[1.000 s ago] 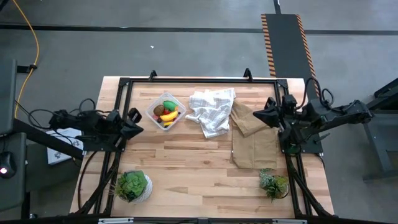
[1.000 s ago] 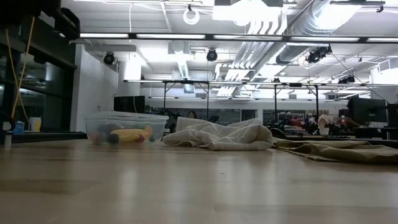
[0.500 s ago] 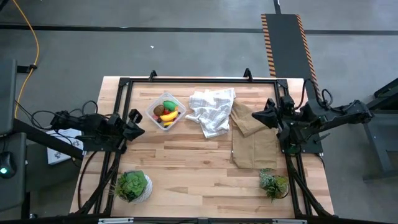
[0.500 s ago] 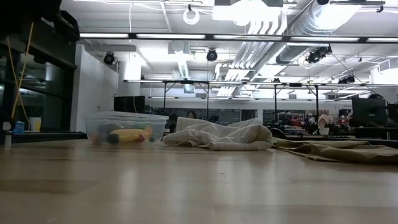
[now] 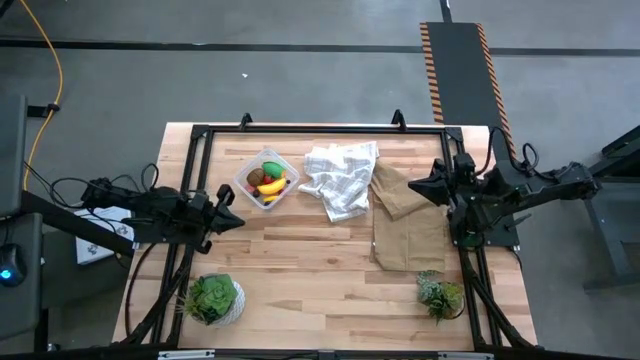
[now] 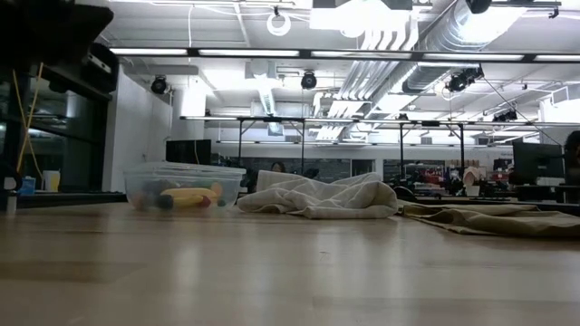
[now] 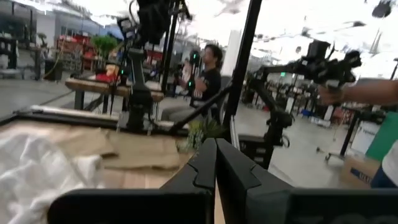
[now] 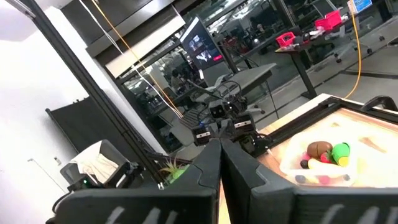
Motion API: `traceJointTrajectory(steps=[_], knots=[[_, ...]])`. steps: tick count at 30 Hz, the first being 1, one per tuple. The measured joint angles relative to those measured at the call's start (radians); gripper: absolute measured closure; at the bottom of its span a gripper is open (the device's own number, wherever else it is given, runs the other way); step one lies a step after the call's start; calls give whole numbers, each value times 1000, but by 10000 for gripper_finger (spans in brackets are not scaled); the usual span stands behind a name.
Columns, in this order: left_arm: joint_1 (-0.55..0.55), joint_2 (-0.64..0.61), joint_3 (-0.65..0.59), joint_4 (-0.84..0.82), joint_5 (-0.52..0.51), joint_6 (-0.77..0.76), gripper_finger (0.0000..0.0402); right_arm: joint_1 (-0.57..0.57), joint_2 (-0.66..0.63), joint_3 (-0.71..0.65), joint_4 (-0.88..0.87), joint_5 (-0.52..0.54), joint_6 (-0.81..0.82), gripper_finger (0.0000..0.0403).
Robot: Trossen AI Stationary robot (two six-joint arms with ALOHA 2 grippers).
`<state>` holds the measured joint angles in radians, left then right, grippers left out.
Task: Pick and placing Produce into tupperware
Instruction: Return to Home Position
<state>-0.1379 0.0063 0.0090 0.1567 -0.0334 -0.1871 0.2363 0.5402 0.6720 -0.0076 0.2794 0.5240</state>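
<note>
The clear tupperware (image 5: 265,180) sits on the table's far left part, its base on the wood. It holds the produce (image 5: 268,179): a green oval, yellow banana pieces, a brown ball and red bits. The low view shows the tupperware (image 6: 184,188) with yellow pieces inside, and the right wrist view shows the tupperware (image 8: 323,163) as well. My left gripper (image 5: 232,220) hovers at the table's left side, nearer than the tupperware, with its fingers (image 7: 216,163) shut on nothing. My right gripper (image 5: 410,186) waits above the tan cloth, fingers (image 8: 220,158) shut and empty.
A white checked cloth (image 5: 340,178) lies crumpled right of the tupperware. A tan cloth (image 5: 405,222) lies under the right arm. Two potted plants (image 5: 212,298) (image 5: 440,295) stand near the near corners. Bare wood stretches across the table's middle and near part. A black frame (image 5: 320,127) rims the table.
My left gripper has come down a little and turned slightly beside the tupperware, staying shut. The tupperware, produce and cloths have stayed in place.
</note>
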Motion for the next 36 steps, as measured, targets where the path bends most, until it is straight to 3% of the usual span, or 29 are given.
traceJointTrajectory(steps=[11,21,27,36], knots=[[0,0,0,-146,46,-3,401,0,-12,0,-33,-1,0,403],[0,4,0,-146,37,34,401,0,-29,0,-28,-50,-5,403],[0,4,0,-146,40,26,401,0,-118,0,-16,-73,-59,403],[0,4,1,-145,40,25,401,0,-331,1,30,-101,-309,403]])
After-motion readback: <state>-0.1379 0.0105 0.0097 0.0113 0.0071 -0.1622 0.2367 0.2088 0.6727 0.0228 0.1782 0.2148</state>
